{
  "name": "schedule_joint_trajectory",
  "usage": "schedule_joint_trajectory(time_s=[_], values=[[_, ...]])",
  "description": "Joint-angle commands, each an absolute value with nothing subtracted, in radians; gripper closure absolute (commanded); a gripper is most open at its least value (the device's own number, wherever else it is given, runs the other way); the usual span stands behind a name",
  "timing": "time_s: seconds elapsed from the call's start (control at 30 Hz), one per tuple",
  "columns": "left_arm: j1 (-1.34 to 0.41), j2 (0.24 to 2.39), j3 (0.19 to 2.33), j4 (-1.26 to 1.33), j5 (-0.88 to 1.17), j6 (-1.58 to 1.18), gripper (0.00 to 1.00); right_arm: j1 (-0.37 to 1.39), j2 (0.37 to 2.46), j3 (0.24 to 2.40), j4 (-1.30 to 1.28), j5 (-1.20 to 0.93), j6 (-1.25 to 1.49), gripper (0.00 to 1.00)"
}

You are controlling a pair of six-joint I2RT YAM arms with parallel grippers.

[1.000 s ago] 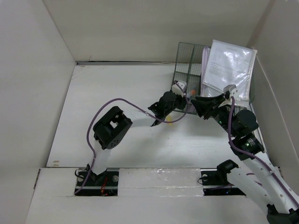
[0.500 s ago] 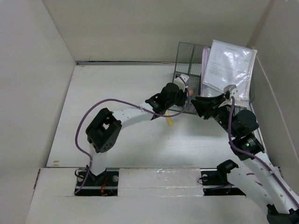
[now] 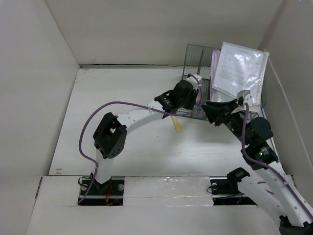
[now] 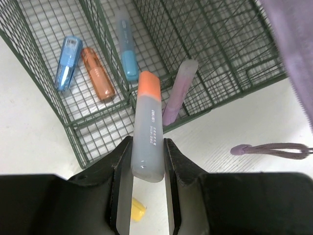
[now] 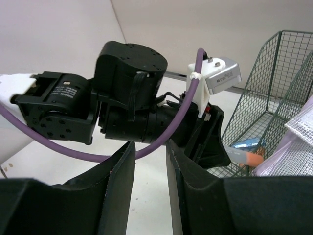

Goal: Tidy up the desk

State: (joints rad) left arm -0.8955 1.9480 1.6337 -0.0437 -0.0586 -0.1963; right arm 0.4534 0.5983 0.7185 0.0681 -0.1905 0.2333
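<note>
The white desk (image 3: pixel 122 112) fills the floor of the top view. My left gripper (image 3: pixel 194 99) (image 4: pixel 146 147) is shut on an orange-capped translucent highlighter (image 4: pixel 148 128) and holds it above the front edge of the dark green wire-mesh rack (image 4: pixel 220 58) (image 3: pixel 195 63). In the rack lie a blue highlighter (image 4: pixel 68 62), an orange one (image 4: pixel 98 73), a light blue one (image 4: pixel 126 46) and a purple one (image 4: pixel 177 90). A yellow highlighter (image 3: pixel 176 124) (image 4: pixel 137 209) lies on the desk just below the left gripper. My right gripper (image 3: pixel 211 111) (image 5: pixel 149 156) is open and empty, close beside the left wrist.
A clear sleeve of printed papers (image 3: pixel 239 68) stands in the rack's right part. White wall panels (image 3: pixel 39 58) close in the left, back and right sides. The left arm's purple cable (image 3: pixel 112 108) arcs over the desk and a loop of it lies near the rack (image 4: pixel 271 149).
My left gripper has moved up a little at the rack's front edge, carrying the orange-capped highlighter. The yellow highlighter is now uncovered on the desk. The right arm barely moved.
</note>
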Motion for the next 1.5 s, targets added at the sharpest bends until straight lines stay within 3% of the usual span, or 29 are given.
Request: schedule_joint_trajectory(time_s=[0.0,0.4,0.7,0.93,1.47], values=[[-0.896,1.962,1.684,-0.129,-0.06,-0.206,1.0,0.463,0.563,0.715,0.112,-0.176,0.241,0.63],[-0.896,2.017,1.769,-0.215,-0.018,-0.199,1.0,0.463,0.426,0.709,0.071,-0.069,0.244,0.62],[-0.905,2.131,1.998,-0.373,-0.064,-0.156,1.0,0.463,0.422,0.707,0.064,-0.055,0.253,0.62],[-0.914,2.201,2.115,-0.44,-0.075,-0.147,0.85,0.463,0.428,0.706,0.069,-0.058,0.253,0.62],[-0.914,2.146,2.079,-0.364,-0.006,-0.167,0.65,0.463,0.449,0.706,0.077,-0.072,0.256,0.62]])
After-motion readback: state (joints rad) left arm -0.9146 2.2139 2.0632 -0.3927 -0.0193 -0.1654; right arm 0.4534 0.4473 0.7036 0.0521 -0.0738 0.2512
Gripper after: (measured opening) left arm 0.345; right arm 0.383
